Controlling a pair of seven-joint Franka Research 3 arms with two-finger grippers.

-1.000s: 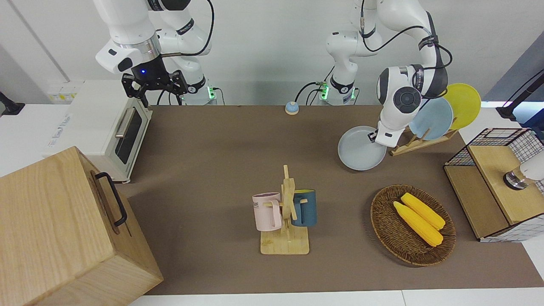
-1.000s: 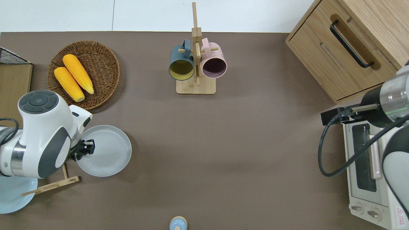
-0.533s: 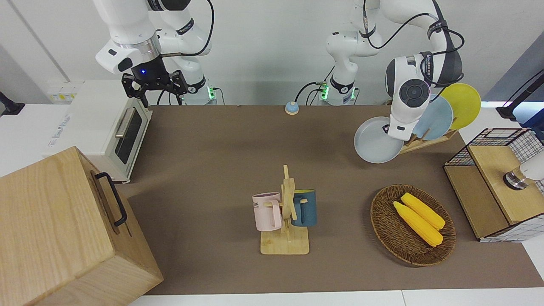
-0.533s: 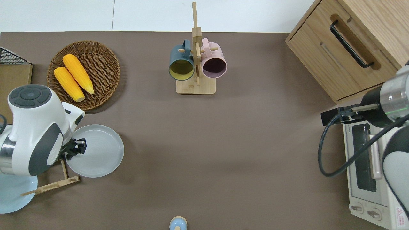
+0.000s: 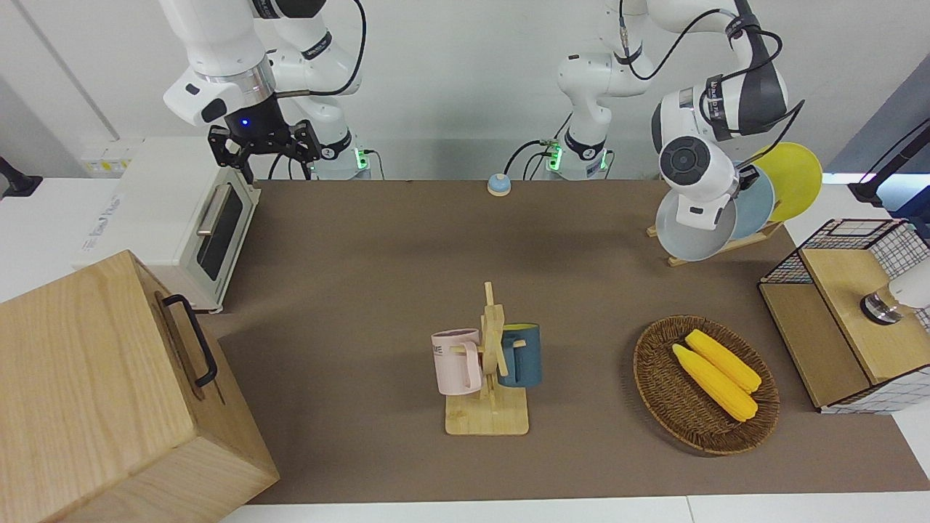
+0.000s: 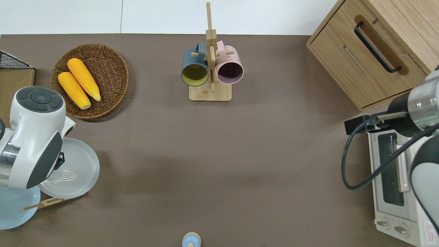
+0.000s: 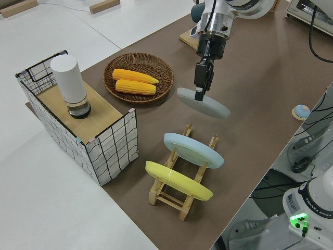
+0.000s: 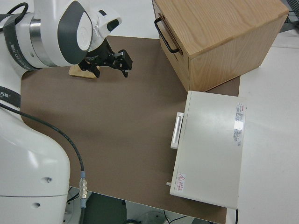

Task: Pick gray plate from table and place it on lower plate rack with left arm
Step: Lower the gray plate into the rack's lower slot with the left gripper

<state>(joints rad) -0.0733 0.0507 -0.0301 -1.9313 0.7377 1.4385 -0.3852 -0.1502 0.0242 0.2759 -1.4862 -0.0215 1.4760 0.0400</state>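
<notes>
My left gripper (image 7: 199, 95) is shut on the rim of the gray plate (image 7: 205, 104) and holds it tilted in the air. In the overhead view the gray plate (image 6: 73, 171) is over the free end of the lower plate rack (image 6: 41, 203), beside the light blue plate (image 6: 13, 212). The wrist hides the fingers in the front view, where the gray plate (image 5: 690, 236) overlaps the light blue plate (image 5: 755, 207). The rack (image 7: 167, 196) holds the light blue plate (image 7: 192, 149) and a yellow plate (image 7: 177, 180) in slots. My right gripper (image 5: 265, 149) is parked and open.
A wicker basket (image 6: 113, 72) with two corn cobs lies farther from the robots than the rack. A wire crate (image 7: 112, 138) with a white cylinder stands at the left arm's end. A mug tree (image 6: 210, 68), a wooden cabinet (image 6: 346, 61), a toaster oven (image 6: 394, 178) and a small bell (image 6: 191, 239) are also there.
My left gripper has lifted the gray plate off the table, tilted it steeper and carried it toward the rack, up beside the light blue plate. The right arm has not moved.
</notes>
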